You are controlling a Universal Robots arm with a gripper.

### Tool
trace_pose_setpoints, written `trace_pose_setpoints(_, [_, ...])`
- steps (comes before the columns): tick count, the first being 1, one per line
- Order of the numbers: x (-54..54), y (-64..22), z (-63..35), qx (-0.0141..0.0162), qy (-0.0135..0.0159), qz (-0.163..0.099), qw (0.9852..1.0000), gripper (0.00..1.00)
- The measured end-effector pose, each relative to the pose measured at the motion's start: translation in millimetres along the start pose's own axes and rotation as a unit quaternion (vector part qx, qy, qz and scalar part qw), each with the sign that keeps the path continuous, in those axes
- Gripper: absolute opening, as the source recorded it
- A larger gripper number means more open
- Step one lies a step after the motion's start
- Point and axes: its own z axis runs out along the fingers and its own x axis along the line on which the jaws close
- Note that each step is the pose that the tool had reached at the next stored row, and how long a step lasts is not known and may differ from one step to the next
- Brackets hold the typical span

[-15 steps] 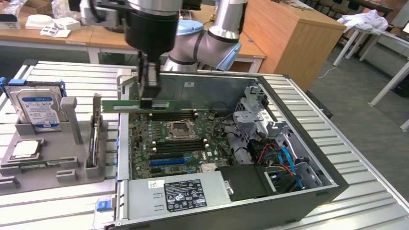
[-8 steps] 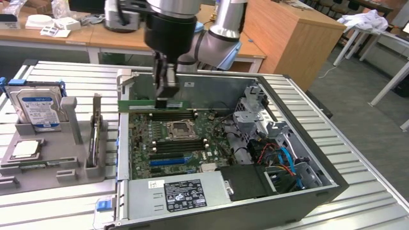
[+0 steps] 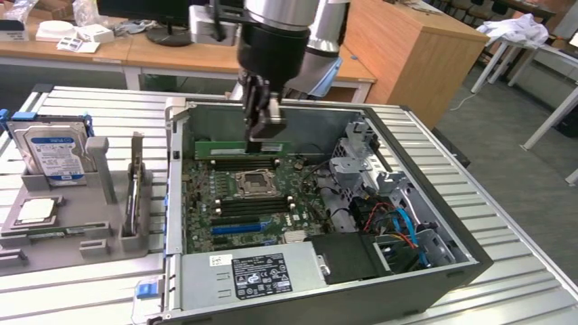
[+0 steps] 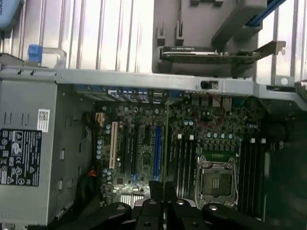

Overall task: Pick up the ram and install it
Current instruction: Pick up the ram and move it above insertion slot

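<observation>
**A:** Largest first. Slatted metal tabletop [image 3: 515, 230], with an open computer case [image 3: 434, 284] lying on it, side panel off.

**B:** Motherboard [image 3: 271, 213] flat in the case floor. The power supply [image 3: 257, 274] runs along one edge, and the processor socket [image 3: 256, 183] is empty near the middle.

**A:** And the ram [image 3: 221, 149]?

**B:** It's held in the air above the open case, long edge down. It's over the motherboard between the blue slot and the memory slots [image 3: 239, 162] on the power-supply side of the socket. Its lower edge is clear of the slots. In the wrist view the ram [image 4: 166, 143] shows edge-on, as a thin line running out from between the fingers.

**A:** Gripper [image 3: 264, 139]?

**B:** Jaws clamped on the ram's upper edge, a little off mid-length, arm coming straight down. In the wrist view the gripper [image 4: 164, 203] sits astride the stick.

**A:** How does it handle?

**B:** My read is light, stiff and thin — but fragile. It would bend or crack under a skewed push. The contacts along the bottom edge and the chips on the faces are best left untouched.

**A:** Where to hold it?

**B:** Top long edge, pinched across the flat faces near the middle so it hangs level — roughly where the jaws are. The bare board faces look smooth, so a light pinch could slip.
</observation>
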Motion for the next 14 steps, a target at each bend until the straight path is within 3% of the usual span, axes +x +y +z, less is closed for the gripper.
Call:
trace_pose_setpoints(12, [3.0, -54.1, -1.9, 0.0002, -0.0023, -0.002, 1.0, 0.14])
trace_pose_setpoints(14, [3.2, -55.2, -1.9, 0.0001, -0.0024, -0.002, 1.0, 0.14])
